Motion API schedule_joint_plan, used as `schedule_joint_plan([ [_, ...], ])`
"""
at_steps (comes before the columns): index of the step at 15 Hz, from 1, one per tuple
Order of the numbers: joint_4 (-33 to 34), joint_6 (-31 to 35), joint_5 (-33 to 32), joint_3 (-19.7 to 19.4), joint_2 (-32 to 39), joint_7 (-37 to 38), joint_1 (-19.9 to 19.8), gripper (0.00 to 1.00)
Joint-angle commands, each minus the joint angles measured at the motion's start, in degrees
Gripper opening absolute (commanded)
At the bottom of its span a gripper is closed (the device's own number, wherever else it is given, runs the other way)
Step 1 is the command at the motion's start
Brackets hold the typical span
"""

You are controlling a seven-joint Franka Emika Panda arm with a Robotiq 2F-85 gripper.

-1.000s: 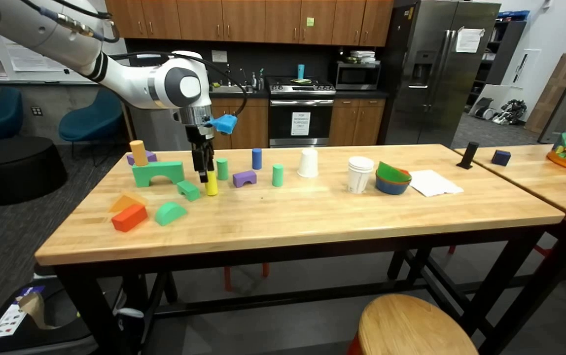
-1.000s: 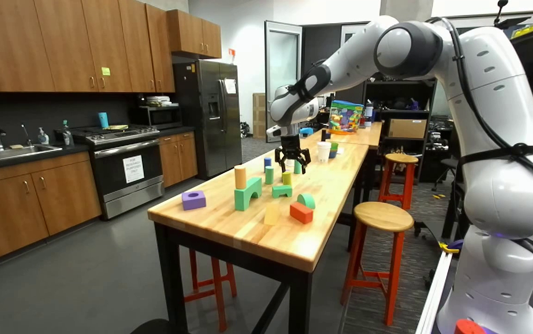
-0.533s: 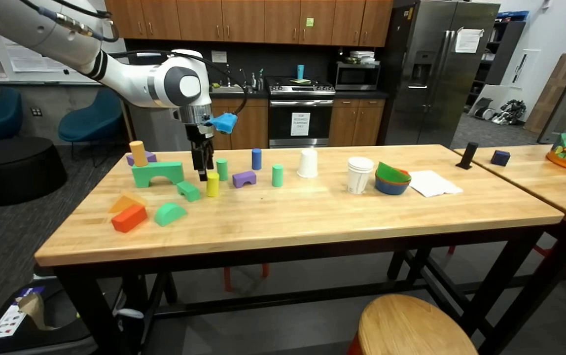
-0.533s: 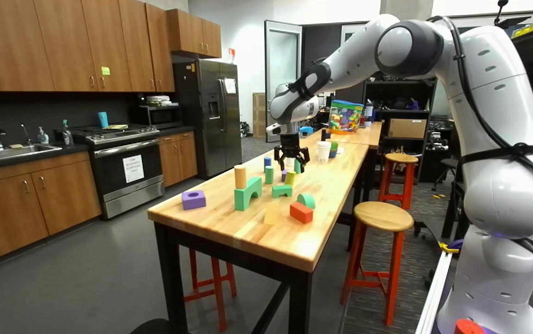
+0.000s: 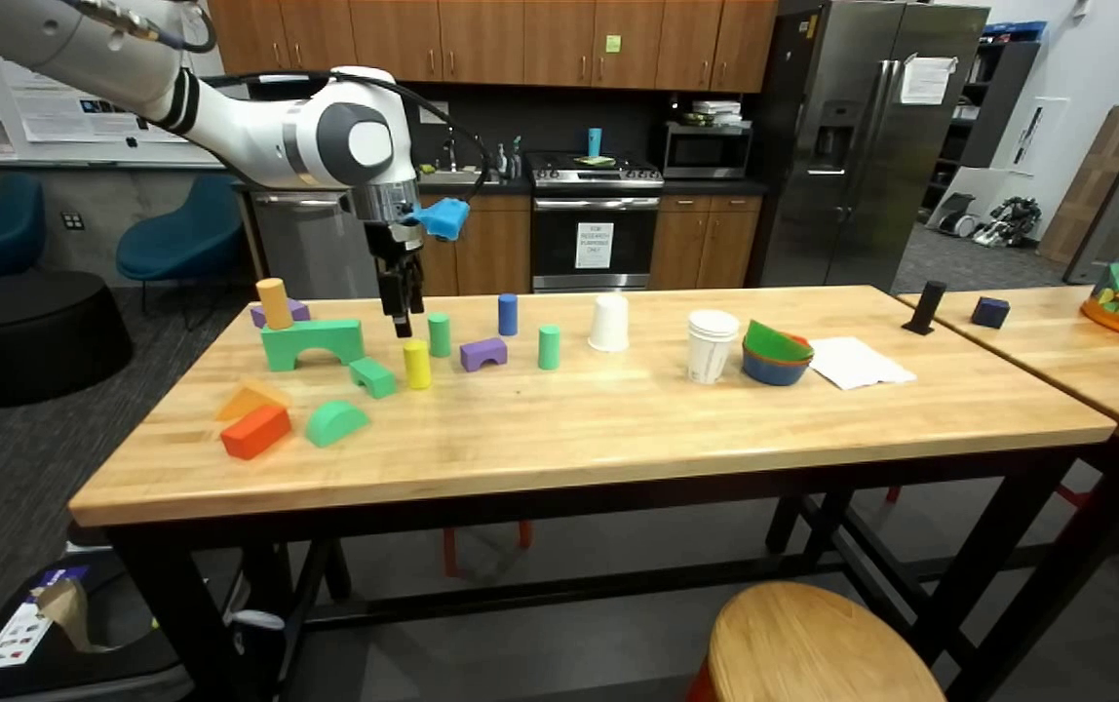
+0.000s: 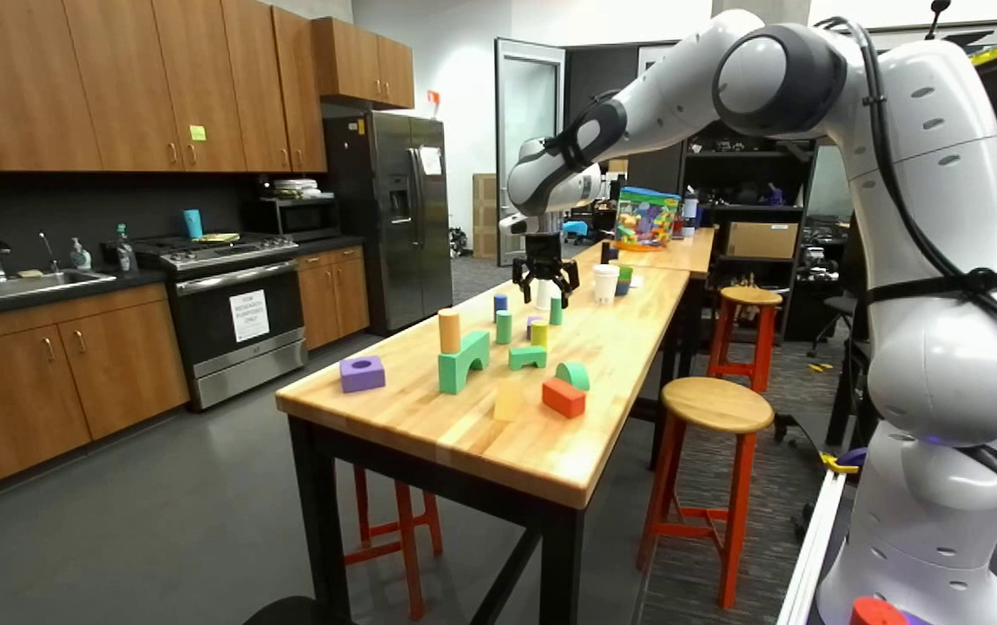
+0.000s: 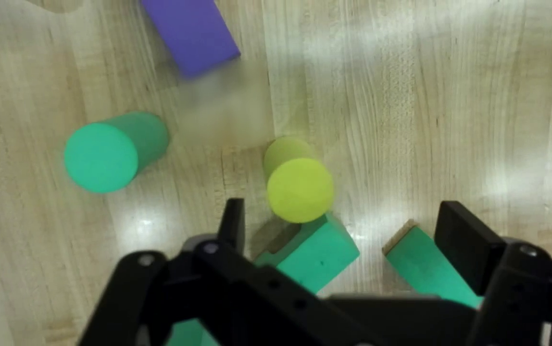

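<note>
- "FOR RESEARCH PURPOSES ONLY" stands in capitals on the white sign [image 5: 594, 245] on the oven door [image 5: 553, 255], in both exterior views
- The posters [image 5: 53, 117] on the board [image 5: 170, 151] carry print too small to read
- The sheet [image 5: 927, 79] on the fridge [image 5: 862, 166] is too small to read
- The white label [image 5: 14, 634] on the black container [image 5: 96, 678] carries print too small to read
</note>
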Motion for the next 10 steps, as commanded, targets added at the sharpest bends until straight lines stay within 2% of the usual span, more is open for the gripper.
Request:
schedule_joint_plan([
  [1, -1.0, 0.7, 2.0, 0.2, -0.6, -1.3, -0.3, 1.0],
  [10, -2.6, 2.8, 5.5, 0.6, -0.2, -4.1, -0.6, 1.0],
])
